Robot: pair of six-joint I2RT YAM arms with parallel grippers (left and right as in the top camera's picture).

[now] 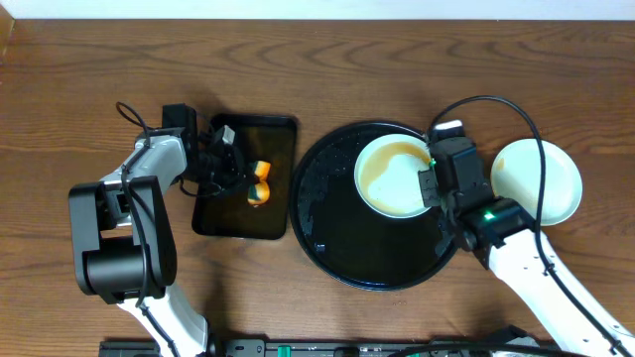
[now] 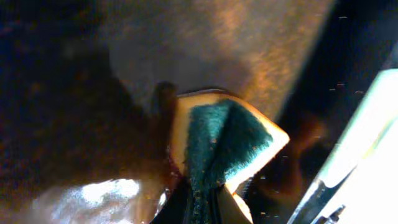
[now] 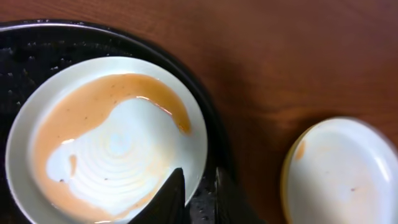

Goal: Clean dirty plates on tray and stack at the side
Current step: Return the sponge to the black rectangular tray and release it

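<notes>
The right gripper (image 1: 429,184) hovers over the smeared pale round plate (image 1: 389,175) on its right-edge side, while the left gripper (image 1: 244,179), well toward the left edge, clamps a yellow-green sponge (image 1: 260,183).

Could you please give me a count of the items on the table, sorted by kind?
Plates: 2, a dirty plate in the round tray and a side plate to its right (whether another lies beneath it cannot be told)
Trays: 2, the round tray and a rectangular tray
Sponges: 1, the sponge over the rectangular tray
Total: 5
</notes>
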